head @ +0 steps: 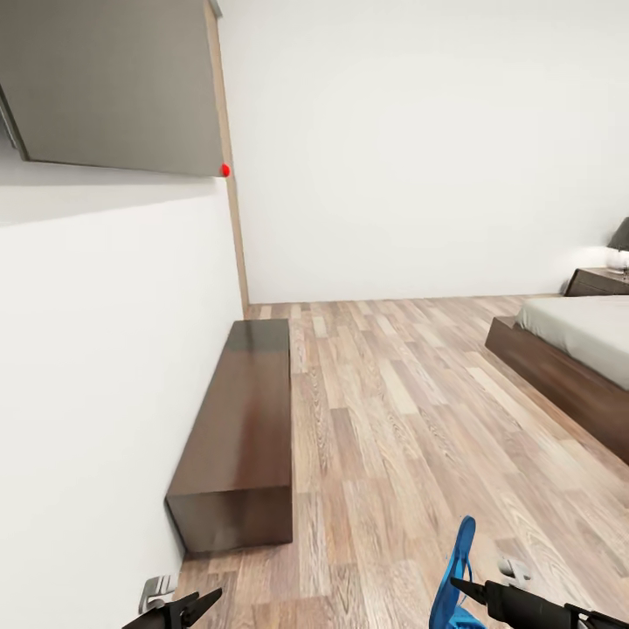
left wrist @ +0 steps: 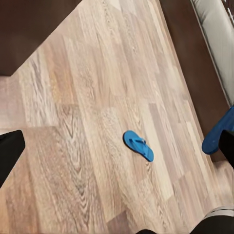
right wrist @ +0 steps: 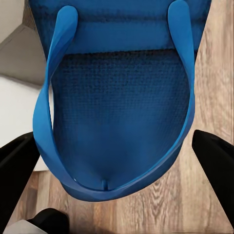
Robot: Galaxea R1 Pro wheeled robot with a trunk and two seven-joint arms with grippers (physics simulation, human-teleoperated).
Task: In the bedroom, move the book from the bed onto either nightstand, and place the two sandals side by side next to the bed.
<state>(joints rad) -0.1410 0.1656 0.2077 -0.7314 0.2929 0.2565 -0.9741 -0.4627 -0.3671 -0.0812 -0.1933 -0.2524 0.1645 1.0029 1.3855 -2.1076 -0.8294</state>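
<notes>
My right gripper (head: 460,589) is shut on one bright blue sandal (head: 452,577), which hangs upright above the floor at the lower right of the head view. In the right wrist view that sandal (right wrist: 122,112) sits squeezed across its width between the dark fingers (right wrist: 17,175). The other sandal (left wrist: 138,145) lies flat on the wood floor, seen in the left wrist view, a little way from the bed's dark frame (left wrist: 190,63). My left gripper (head: 201,603) is open and holds nothing. The bed (head: 568,367) and a nightstand (head: 598,281) are at the right. The book is out of view.
A long low dark-wood bench (head: 240,428) stands along the white wall on the left. A lamp (head: 618,245) rests on the nightstand. Wood-plank floor (head: 393,411) stretches between bench and bed.
</notes>
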